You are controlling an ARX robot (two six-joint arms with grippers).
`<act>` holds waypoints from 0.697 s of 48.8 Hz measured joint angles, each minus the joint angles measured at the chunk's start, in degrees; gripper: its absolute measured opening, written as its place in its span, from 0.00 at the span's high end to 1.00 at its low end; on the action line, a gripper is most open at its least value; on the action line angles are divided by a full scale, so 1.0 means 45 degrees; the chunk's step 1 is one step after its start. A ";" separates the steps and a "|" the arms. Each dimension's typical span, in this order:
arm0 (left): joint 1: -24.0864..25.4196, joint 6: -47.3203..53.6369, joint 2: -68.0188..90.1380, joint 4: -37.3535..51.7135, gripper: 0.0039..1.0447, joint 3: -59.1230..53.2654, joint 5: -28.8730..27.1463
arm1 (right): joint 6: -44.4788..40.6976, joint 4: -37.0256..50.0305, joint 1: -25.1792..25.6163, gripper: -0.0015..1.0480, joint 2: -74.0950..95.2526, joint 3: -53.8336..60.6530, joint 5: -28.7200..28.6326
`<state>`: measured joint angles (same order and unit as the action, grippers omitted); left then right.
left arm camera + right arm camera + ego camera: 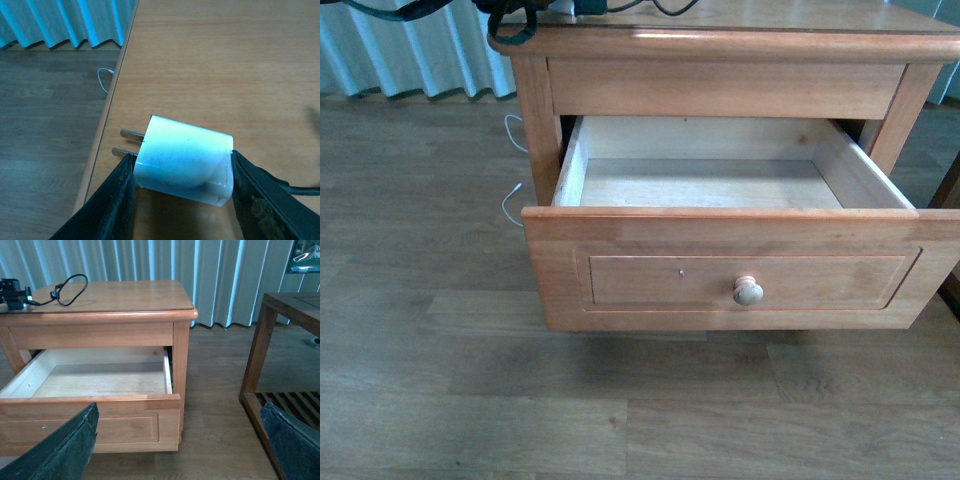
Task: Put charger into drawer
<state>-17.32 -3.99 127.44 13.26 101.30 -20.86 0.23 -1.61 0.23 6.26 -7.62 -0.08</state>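
The charger (186,150) is a small white block with two metal prongs. My left gripper (182,162) is shut on it, one black finger on each side, over the nightstand top (215,60) near its edge. Its black cable (70,289) lies looped on that top, and the same cable (512,22) shows in the front view. The drawer (720,270) is pulled out, its pale inside (705,183) bare, with a round knob (748,291) on the front. My right gripper (180,450) is open, in front of the drawer (90,410) and apart from it.
A thin white cable (512,200) lies on the wood floor left of the nightstand. A second, darker wooden table (280,310) with a slatted lower shelf stands to the right. Blue-grey curtains (225,275) hang behind.
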 joint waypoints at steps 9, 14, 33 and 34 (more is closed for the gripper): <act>0.0078 -0.0112 -0.2404 0.0549 0.53 -0.2671 0.1010 | 0.0000 0.0000 0.0000 0.08 0.0000 0.0000 0.0000; 0.0034 -0.0287 -0.4260 0.0695 0.53 -0.4439 0.1962 | 0.0000 0.0000 0.0000 0.08 0.0000 0.0000 0.0000; -0.1248 -0.0816 -0.6528 0.1433 0.53 -0.8990 0.2948 | 0.0000 0.0000 0.0000 0.08 0.0000 0.0000 0.0000; -0.1307 -0.0845 -0.6431 0.1452 0.53 -0.9005 0.2905 | 0.0000 0.0000 0.0000 0.08 0.0000 0.0000 0.0000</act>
<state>-23.20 -7.79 98.50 19.79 60.77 -7.79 0.23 -1.61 0.23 6.26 -7.62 -0.08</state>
